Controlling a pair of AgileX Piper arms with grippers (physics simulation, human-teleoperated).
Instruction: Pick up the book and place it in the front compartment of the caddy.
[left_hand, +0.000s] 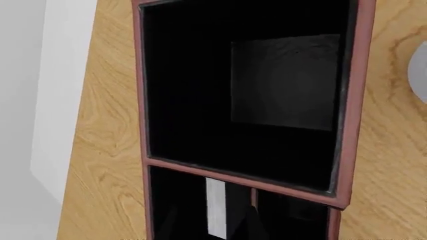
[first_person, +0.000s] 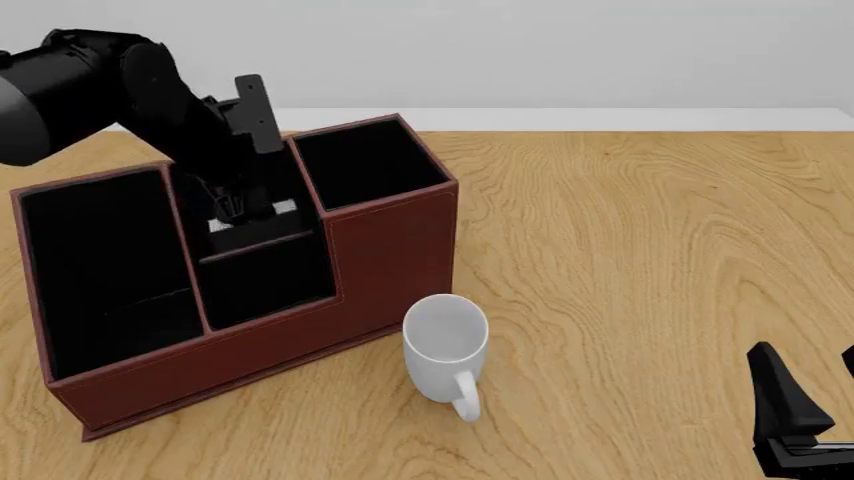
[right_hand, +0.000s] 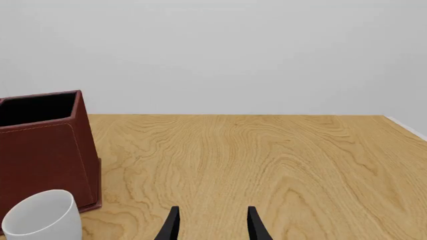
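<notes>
The reddish-brown caddy stands at the table's left. My left gripper reaches down into the back compartment, the small cell of the middle column behind the thin cross divider. The book is down in that cell, its white page edges showing on either side of the gripper. In the left wrist view the book is a narrow white strip, and the faint dark fingers stand wider apart than it. My right gripper waits open and empty low at the front right.
A white mug stands just in front of the caddy's tall square end cell. Bare wooden table stretches to the right. The left arm's bulk hangs over the caddy's back wall.
</notes>
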